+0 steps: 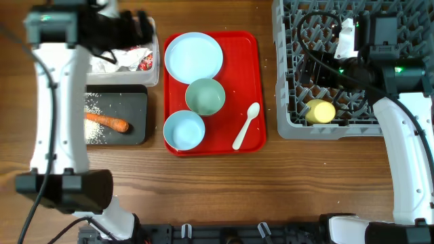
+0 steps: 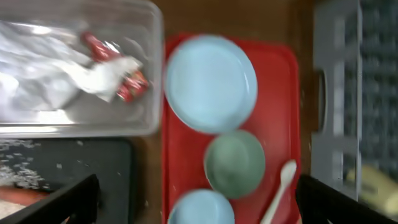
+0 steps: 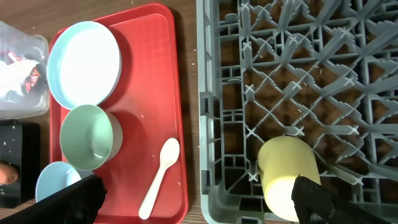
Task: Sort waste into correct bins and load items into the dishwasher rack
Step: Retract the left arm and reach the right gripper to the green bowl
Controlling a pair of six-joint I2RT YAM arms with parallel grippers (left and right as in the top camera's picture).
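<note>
The clear tub (image 1: 154,64) holds the crumpled napkin (image 2: 93,74) and the red-and-silver wrapper (image 2: 132,84). The black tray (image 1: 135,102) holds rice (image 1: 93,132) and the carrot (image 1: 107,122). The blue plate (image 1: 193,56), green-white bowl (image 1: 205,96), blue bowl (image 1: 184,129) and white spoon (image 1: 245,126) lie on the red tray (image 1: 251,81). The yellow cup (image 1: 320,112) lies in the grey rack (image 1: 285,68). My left gripper (image 1: 132,28) is open and empty above the tub. My right gripper (image 1: 319,64) is open and empty above the rack. The brown lump is out of view.
The red tray sits between the bins on the left and the rack on the right. Bare wooden table runs along the front. Both arm bases stand at the front corners.
</note>
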